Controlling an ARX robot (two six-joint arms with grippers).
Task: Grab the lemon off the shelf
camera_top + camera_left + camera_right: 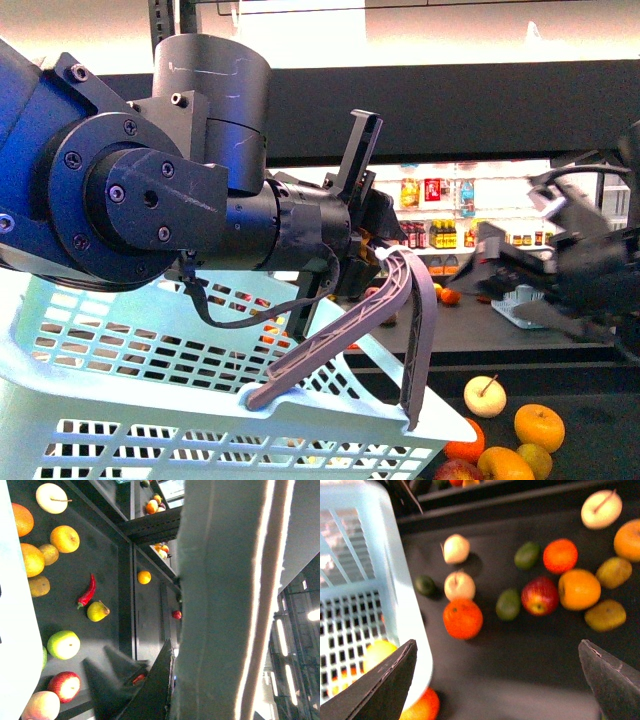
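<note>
Stage: early, as I judge it. The lemon is not yet picked and neither gripper holds any fruit.
Lemon: I take it to be the dull-yellow oval fruit (605, 615) lying on the dark tier of the shelf (520, 680). It sits just beside an orange (579, 589) and near a red apple (539, 595).
Doubt: a second dull-yellow fruit (613, 572) close by could equally be the lemon.
Place in front view: this fruit cluster is in the lower right corner of the frame.
Right gripper (497, 644): fingers wide apart with nothing between them, hovering above the tier. The lemon lies off toward one finger, not centred in the gap.
Left gripper (378, 250): clamped on the grey handle (420, 330) of the pale blue basket (200, 445), which fills the lower left of the front frame.
Left to do: centre the right gripper over the lemon, descend, close and lift.
Front view alone: shows both arms at once and the left gripper's hold on the handle. The right arm is blurred at centre right.
Right wrist view alone: shows the empty gap between the fingers. A yellow shape (377, 652) shows through the basket grid, but I cannot tell what it is.
Left wrist view alone: mostly filled by the handle, yet it shows a red chili (87, 591), a pear (97, 611) and a green apple (63, 644) on the tier.
</note>
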